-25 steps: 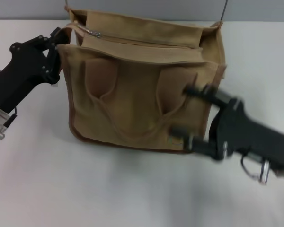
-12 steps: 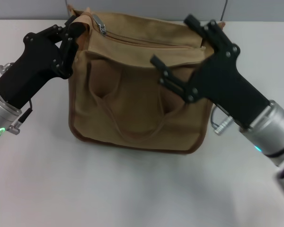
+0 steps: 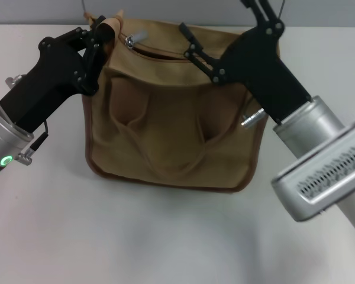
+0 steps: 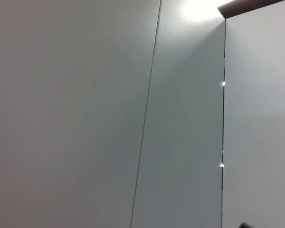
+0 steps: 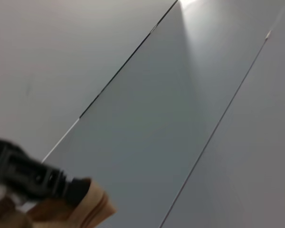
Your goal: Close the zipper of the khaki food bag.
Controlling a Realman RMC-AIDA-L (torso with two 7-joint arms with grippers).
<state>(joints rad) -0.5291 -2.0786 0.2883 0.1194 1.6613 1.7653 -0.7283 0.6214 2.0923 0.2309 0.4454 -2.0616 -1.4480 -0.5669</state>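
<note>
A: On the white table (image 3: 165,236), the khaki food bag (image 3: 171,130) is seen standing upright, its top edge toward the far side. Where is the zipper to be found?

B: Along the bag's top, the zipper (image 3: 165,54) is laid from left to right, and its silver slider (image 3: 135,38) is seen near the left end. Most of the line to the right appears unclosed, so the task is judged barely begun.

A: How are the grippers placed?

B: The left gripper (image 3: 100,36) is set at the bag's upper left corner, its fingers clamped on a tan fold of the bag. The right gripper (image 3: 225,32) is held over the top edge right of centre, its fingers spread wide apart, with nothing between them.

A: Which relation governs the coming move?

B: The slider lies to the left of the open right fingers, just beside the left gripper. A reach leftward along the zip's long axis is judged necessary, then a pull rightward while the corner is kept anchored.

A: What is added by the wrist views?

B: Only grey wall panels are shown by the left wrist view. In the right wrist view, a tan fold of bag fabric (image 5: 88,209) held by a dark finger (image 5: 28,175) of the left gripper is shown; the zipper is not seen.
</note>
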